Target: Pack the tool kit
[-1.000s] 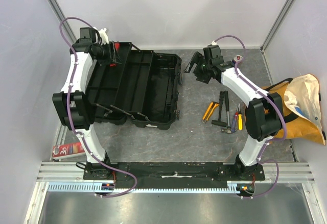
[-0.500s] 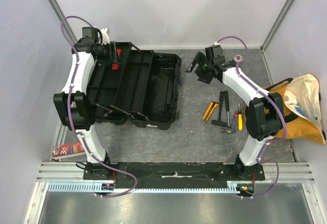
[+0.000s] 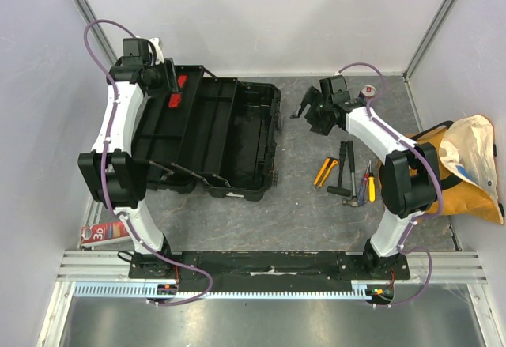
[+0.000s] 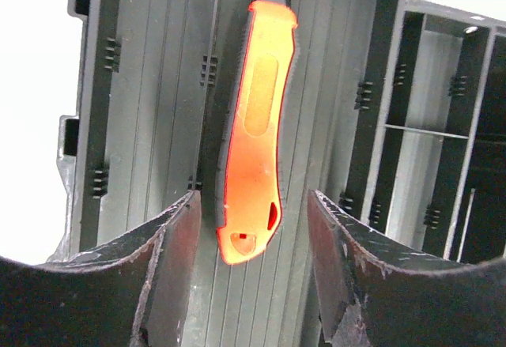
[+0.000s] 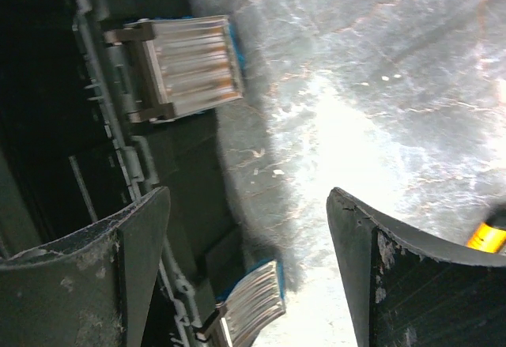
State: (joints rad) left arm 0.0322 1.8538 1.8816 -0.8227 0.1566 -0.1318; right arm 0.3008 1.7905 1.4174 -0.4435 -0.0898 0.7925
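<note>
Framing red tool [image 4: 254, 126], left fingers [image 4: 170, 260] apart

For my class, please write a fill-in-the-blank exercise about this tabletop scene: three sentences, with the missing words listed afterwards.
1. The black toolbox lies ___ on the table.
2. The loose hand tools lie to the ___ of the toolbox.
3. The left pincer and the right pincer each hold ___.
Missing words: open; right; nothing.
</note>
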